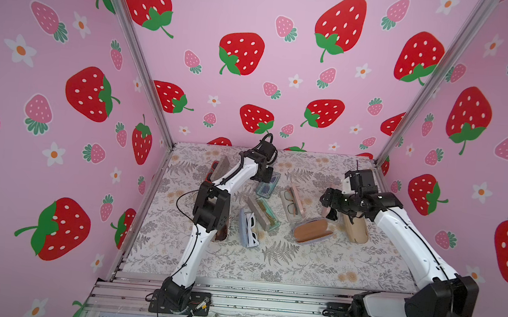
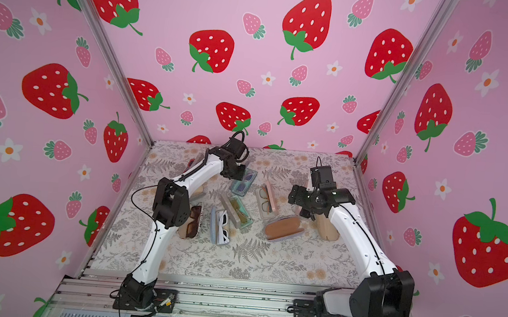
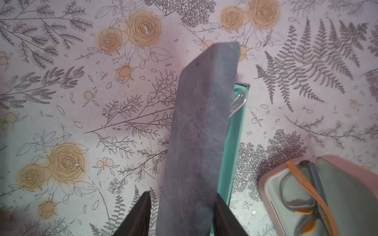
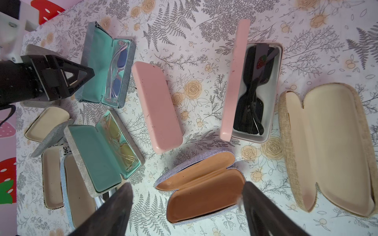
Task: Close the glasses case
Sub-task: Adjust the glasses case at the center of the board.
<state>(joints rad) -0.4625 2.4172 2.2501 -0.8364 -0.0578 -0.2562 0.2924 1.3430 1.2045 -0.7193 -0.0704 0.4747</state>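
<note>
Closest to my left wrist camera sit the two dark fingers (image 3: 139, 218) of my left claw (image 3: 183, 194), set either side of the raised grey lid (image 3: 200, 126) of the grey hard-shell glasses case with teal lining (image 1: 268, 184). One finger lies against the lid's edge on the teal side; beside the other a sliver of cloth shows, so I am spread about the lid, not clamped on it. The lid tilts up over the teal tray (image 3: 235, 147), where a clear pink spectacle arm (image 3: 238, 104) peeps out. That case lies toward the back of the fern-and-rose printed tablecloth (image 1: 269, 261), about midway across, with an open pink rectangular case (image 3: 351, 194) holding orange-armed glasses near it. My right claw (image 4: 187, 183) hangs spread wide and empty above an open lilac fabric case lined in brown (image 4: 204, 190).
</note>
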